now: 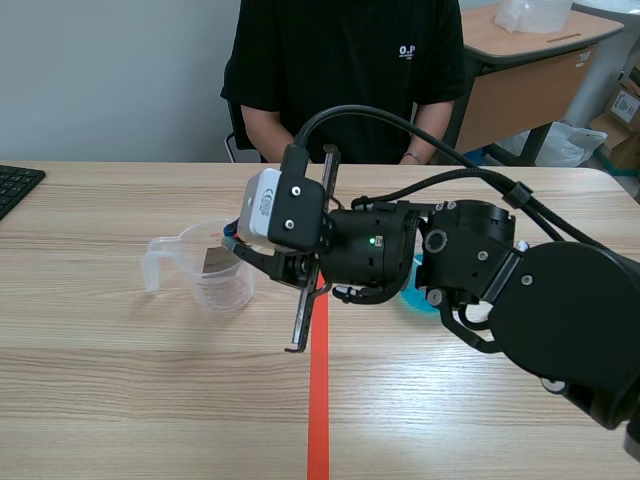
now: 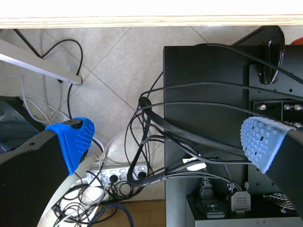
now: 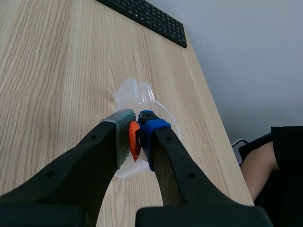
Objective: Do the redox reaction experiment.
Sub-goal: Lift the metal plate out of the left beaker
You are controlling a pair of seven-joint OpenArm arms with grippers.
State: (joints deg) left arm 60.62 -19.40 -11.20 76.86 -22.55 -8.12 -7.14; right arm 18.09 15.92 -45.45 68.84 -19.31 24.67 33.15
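Right gripper (image 3: 136, 122), clamped on a thin flat plate with an orange edge (image 3: 134, 141), hangs over the clear beaker (image 3: 130, 94), drop seemingly pending; left gripper (image 2: 168, 139) gapes wide.

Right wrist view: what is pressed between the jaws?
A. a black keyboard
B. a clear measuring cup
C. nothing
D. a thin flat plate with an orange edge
D: a thin flat plate with an orange edge sits pinched between the pads of the right jaws, close by the clear measuring cup.
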